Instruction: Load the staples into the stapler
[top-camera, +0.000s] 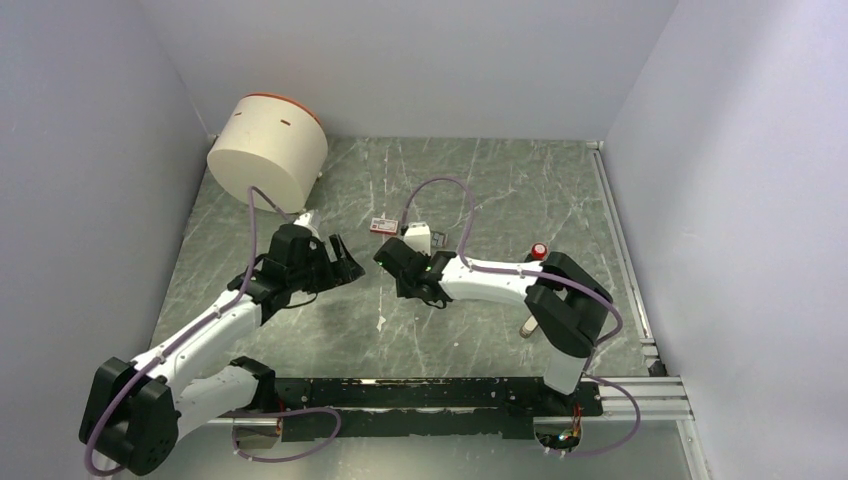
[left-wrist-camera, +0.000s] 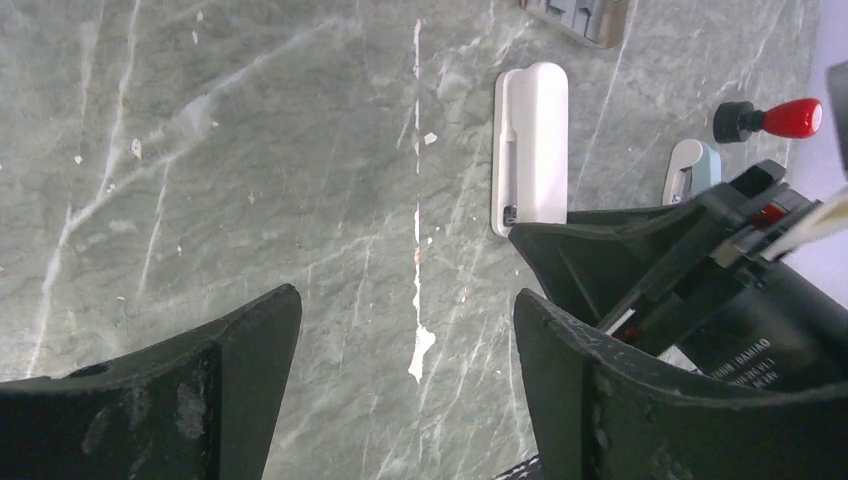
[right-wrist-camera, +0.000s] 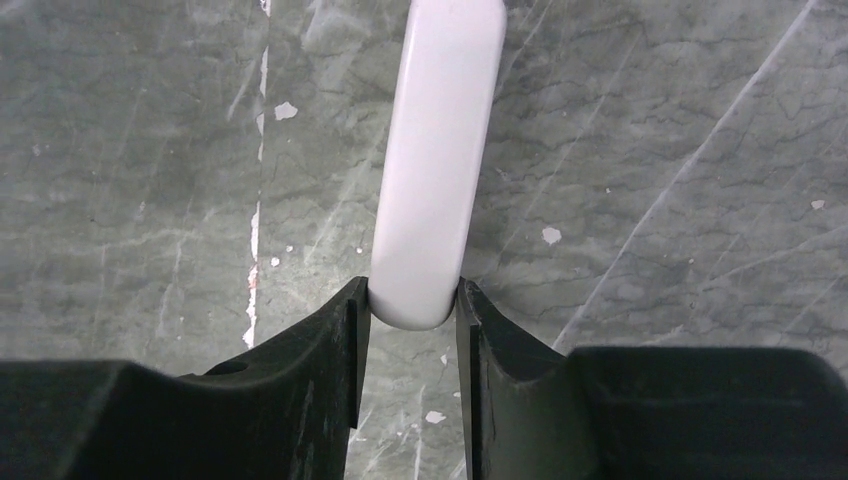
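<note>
The stapler (right-wrist-camera: 440, 150) is a slim white bar lying on the green marble table (right-wrist-camera: 150, 150). My right gripper (right-wrist-camera: 412, 292) is shut on its near rounded end. In the left wrist view the stapler (left-wrist-camera: 532, 145) lies flat, with a black finger (left-wrist-camera: 600, 250) of the right gripper at its near end. In the top view the right gripper (top-camera: 398, 258) hides part of the stapler. The staples (top-camera: 383, 226), a small red box with a white label, lie just beyond the right gripper. My left gripper (top-camera: 348, 268) is open and empty over bare table (left-wrist-camera: 405, 295), to the left of the right gripper.
A large cream tub with an orange rim (top-camera: 267, 148) lies tilted at the back left. A red-knobbed black item (left-wrist-camera: 770, 118) and a small pale blue and white item (left-wrist-camera: 690, 170) lie past the stapler. A grey object (left-wrist-camera: 580, 12) shows at the top edge. A metal rail (top-camera: 622, 250) runs along the right.
</note>
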